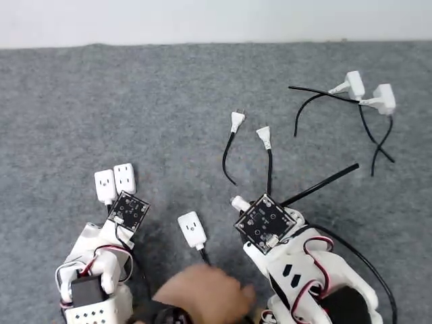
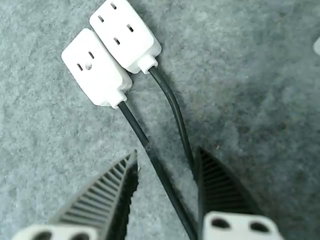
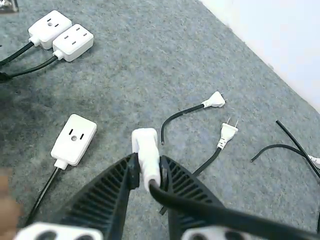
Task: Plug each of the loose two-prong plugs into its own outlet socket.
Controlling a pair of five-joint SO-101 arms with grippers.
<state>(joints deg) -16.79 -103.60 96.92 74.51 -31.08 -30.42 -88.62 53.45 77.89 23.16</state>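
High view: paired outlet sockets (image 1: 115, 181) are set at left, and two loose plugs (image 1: 236, 121) lie on open carpet (image 1: 169, 101) mid-table.
Left wrist view: the left gripper (image 2: 165, 185) is spread astride both socket cords (image 2: 172, 107).
Right wrist view: a white connector (image 3: 145, 145) is pinched by the right gripper (image 3: 148, 167).

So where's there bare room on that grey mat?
The far left of the mat, between the wall and the paired sockets, is bare. So is the strip from those sockets to the two loose plugs. Crowded: the far right's white connectors and cables, and around the single socket and a person's hand.
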